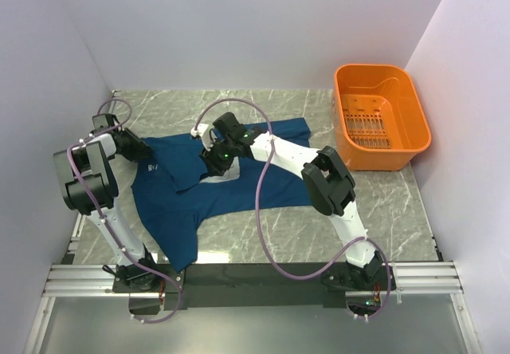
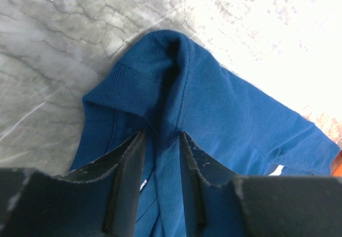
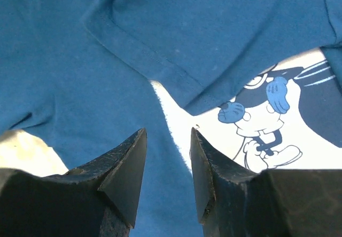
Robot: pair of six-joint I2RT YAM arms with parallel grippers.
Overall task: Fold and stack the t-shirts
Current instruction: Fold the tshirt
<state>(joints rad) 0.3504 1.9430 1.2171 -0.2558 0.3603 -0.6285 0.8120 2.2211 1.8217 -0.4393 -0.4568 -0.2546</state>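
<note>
The navy t-shirt (image 1: 171, 202) lies part-folded on the worktop (image 1: 303, 234), a flap over its mouse print (image 3: 267, 114); our left tool (image 2: 160, 135) is closing on a raised ridge of it; our right tool (image 3: 168, 133) hovers released; we judge folding underway, and next the ridge needs carrying across evenly

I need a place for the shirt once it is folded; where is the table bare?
Bare table lies between the shirt and the near rail, in front of the basket, and in a strip along the back wall. The middle is crowded: shirt, left arm and right arm.
</note>
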